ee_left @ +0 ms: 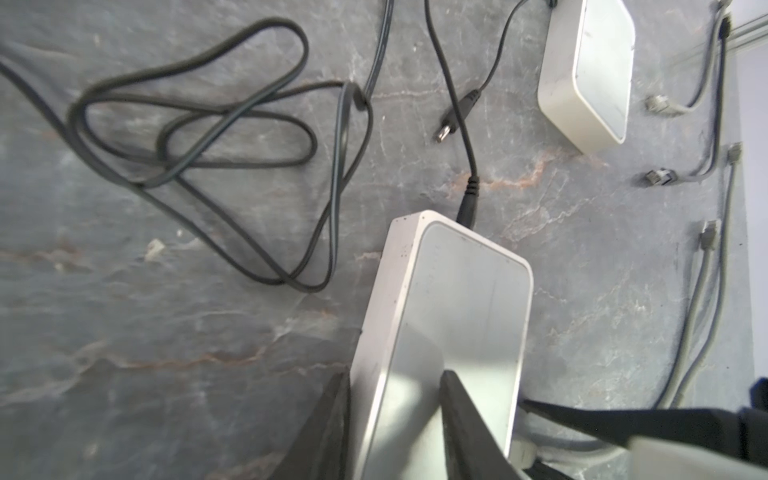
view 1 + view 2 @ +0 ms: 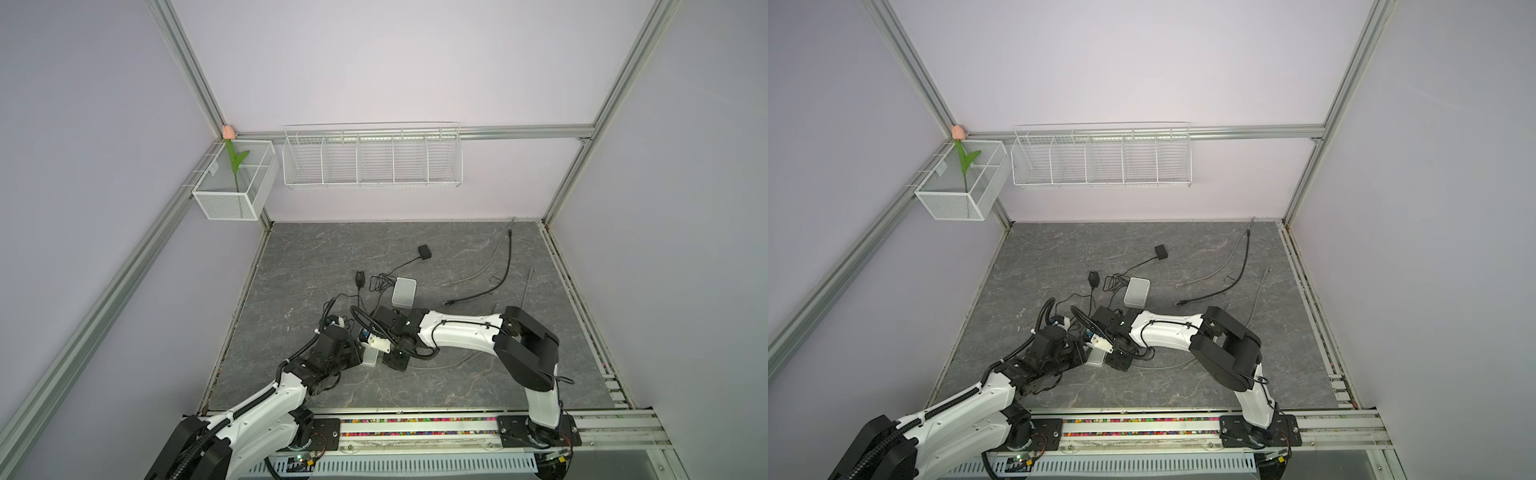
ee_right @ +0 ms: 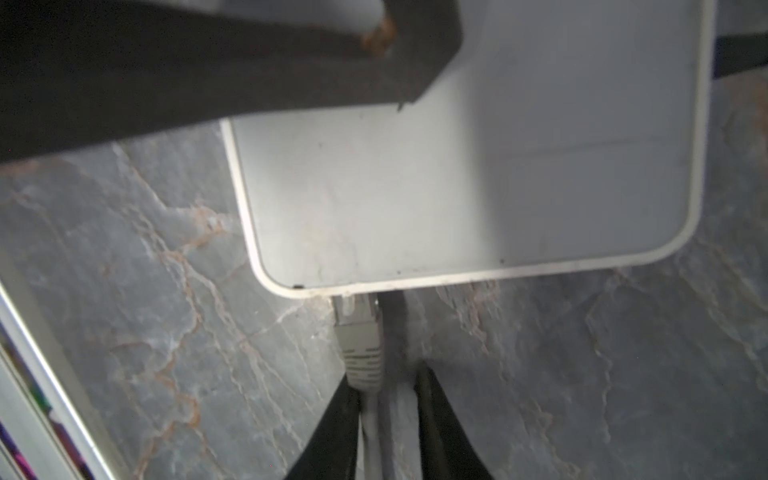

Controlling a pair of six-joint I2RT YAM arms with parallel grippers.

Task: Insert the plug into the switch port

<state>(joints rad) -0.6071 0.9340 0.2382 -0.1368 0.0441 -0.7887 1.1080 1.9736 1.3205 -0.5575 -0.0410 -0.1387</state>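
The white switch [image 1: 457,299] sits low over the stone table in front of the arms, small in both top views [image 2: 369,357] [image 2: 1096,357]. My left gripper [image 1: 392,376] is shut on it, one finger on its side wall and one on its flat face. The grey plug [image 3: 359,332] sits in a port on the switch's [image 3: 457,187] edge, its tip hidden under the rim. My right gripper [image 3: 386,378] stands open around the plug's grey cable, one finger touching it and the other apart. A black power cord [image 1: 467,203] enters the switch's adjacent side.
A second white switch [image 2: 404,291] lies just beyond. Two black adapters [image 2: 424,252] [image 2: 360,277] with tangled black cord [image 1: 208,137] lie behind and to the left. Loose grey and black network cables [image 2: 498,282] lie at the right. Wire baskets [image 2: 372,158] hang on the back wall.
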